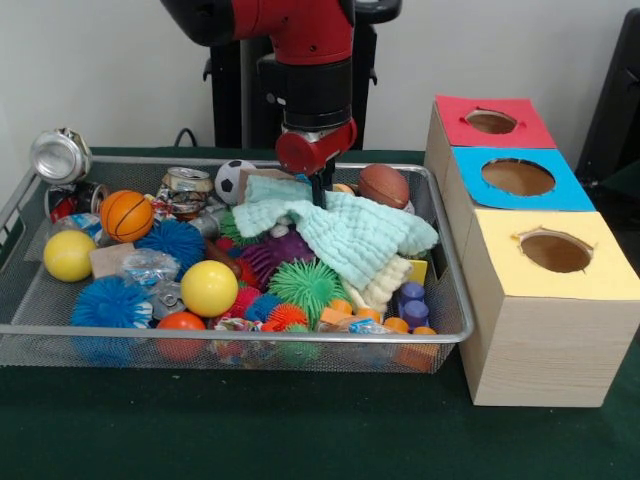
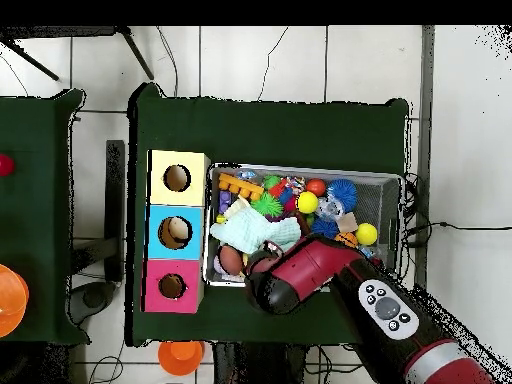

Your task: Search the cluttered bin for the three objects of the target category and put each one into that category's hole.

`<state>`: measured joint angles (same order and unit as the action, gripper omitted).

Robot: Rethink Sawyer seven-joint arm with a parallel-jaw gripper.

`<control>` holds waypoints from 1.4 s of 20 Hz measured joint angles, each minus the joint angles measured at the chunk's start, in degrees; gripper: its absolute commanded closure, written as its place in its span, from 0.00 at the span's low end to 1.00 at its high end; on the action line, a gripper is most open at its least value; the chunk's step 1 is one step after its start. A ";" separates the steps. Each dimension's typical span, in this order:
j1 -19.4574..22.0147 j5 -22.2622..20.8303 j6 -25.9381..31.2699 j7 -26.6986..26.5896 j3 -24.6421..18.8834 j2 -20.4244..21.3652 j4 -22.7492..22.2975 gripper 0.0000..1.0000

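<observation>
claw (image 1: 322,190) hangs low at the back of the wire bin (image 1: 452,300), its dark tips down against the pale green cloth (image 1: 345,232); whether the tips are spread or closed cannot be told, since the red wrist hides them from above and they show only as a dark sliver from the front.

which category counts as the target is not marked anywhere, so the balls are only a likely guess. they are round and mixed in look: a black-and-white soccer ball (image 1: 233,178) just beside the claw toward the picture's left in the front view, a brown football-shaped ball (image 1: 384,185) just beside it toward the right, an orange basketball (image 1: 127,215) well apart at the bin's left end, and two plain yellow balls (image 1: 209,288) nearer the front rim. spiky rubber toys – blue (image 1: 110,302), green (image 1: 305,284), purple (image 1: 276,252) – lie between them, under and beside the cloth's front edge. crushed cans (image 1: 186,185) sit along the back left, and one silver can (image 1: 60,155) perches on the bin's corner.

three wooden boxes stand in a row beside the bin on the green counter (image 1: 300,430), each with a round hole in a coloured top – red (image 1: 491,121), blue (image 1: 518,177), yellow (image 1: 555,251). from overhead something pale shows inside the blue box's hole (image 2: 178,232).
</observation>
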<state>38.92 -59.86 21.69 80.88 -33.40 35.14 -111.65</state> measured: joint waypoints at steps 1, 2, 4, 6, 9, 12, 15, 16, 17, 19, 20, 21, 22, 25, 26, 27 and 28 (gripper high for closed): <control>-0.14 0.00 -0.13 0.00 0.19 0.00 0.04 1.00; -0.29 0.00 -0.26 0.00 0.39 0.01 0.07 1.00; -0.78 0.00 -0.61 0.00 0.99 0.00 0.23 1.00; -1.07 0.00 -0.83 0.00 1.33 0.00 0.31 1.00; -1.51 0.00 -1.22 0.00 1.84 0.06 0.36 1.00; -1.22 0.18 -1.23 0.00 1.79 0.58 0.30 1.00; 0.64 1.43 -1.22 0.00 1.01 2.02 -0.33 1.00; 1.51 2.00 -1.22 0.00 0.64 2.60 -0.61 1.00; 2.48 2.56 -1.21 0.00 0.24 3.13 -0.82 1.00; 5.15 3.95 -1.18 0.00 -0.88 4.45 -1.27 1.00; 6.65 4.70 -1.04 0.00 -1.46 5.13 -1.46 1.00; 7.66 5.14 -0.89 0.00 -1.83 5.56 -1.57 1.00; 8.67 5.58 -0.74 0.00 -2.21 5.99 -1.69 1.00; 12.50 6.78 0.77 -0.02 -3.66 7.46 -2.01 1.00; 13.38 6.97 1.32 -0.12 -4.07 7.75 -2.04 1.00; 14.67 7.18 2.23 -0.36 -4.69 8.07 -2.03 1.00; 15.28 7.26 2.73 -0.54 -4.98 8.19 -2.04 1.00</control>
<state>54.20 -52.60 24.41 80.34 -38.39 43.32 -113.69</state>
